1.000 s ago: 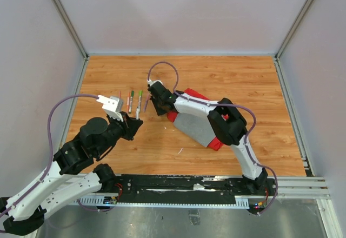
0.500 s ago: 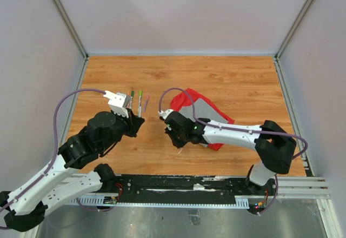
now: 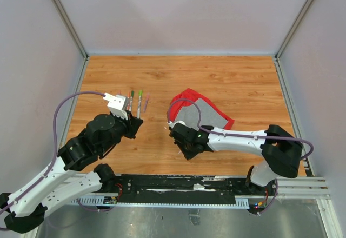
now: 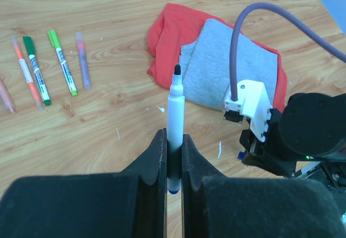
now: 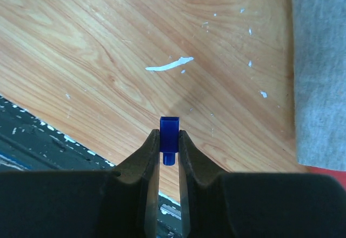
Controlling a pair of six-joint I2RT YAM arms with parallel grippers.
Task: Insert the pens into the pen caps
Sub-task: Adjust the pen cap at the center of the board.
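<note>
We had the left arm (image 3: 81, 149) folded up well left of the cloth (image 3: 211, 113), with the left gripper (image 4: 173, 140) clamped on a pen (image 4: 175, 100), tip up. Our right arm (image 3: 238, 138) lay low along the cloth's near edge, and the right gripper (image 5: 168, 139) pinched a blue cap (image 5: 168, 127) just off its near-left corner.

White pen (image 4: 174, 108) upright, black tip bare; blue cap (image 5: 168, 127) held apart.
</note>
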